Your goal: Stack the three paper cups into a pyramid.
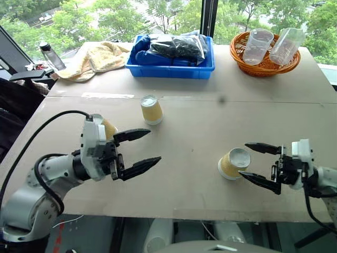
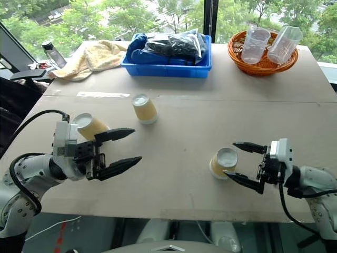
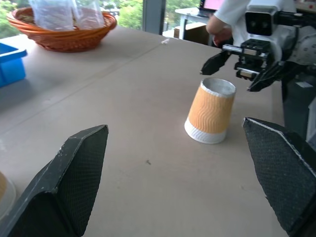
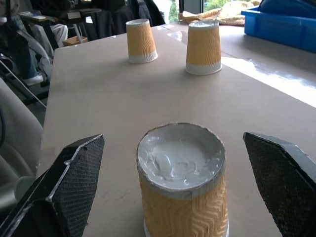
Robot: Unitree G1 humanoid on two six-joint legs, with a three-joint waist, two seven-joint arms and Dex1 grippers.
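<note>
While three cups [image 2: 224, 161] stand inverted and apart on the surface [image 2: 179, 126], both grippers' fingers gape wide; right gripper [image 2: 243, 163] flanks one cup; left gripper [image 2: 120, 150] empty.

Paper cup [image 4: 181, 182] between the right gripper's [image 1: 260, 167] spread jaws: ribbed, wavy-embossed yellow paper wall, matt, with a rough white base uppermost. Black fingers [image 4: 66, 186] either side of it: fine cross-hatched texture, matt. Table [image 1: 200, 126] beneath the jaws: smooth matt tan board.
</note>
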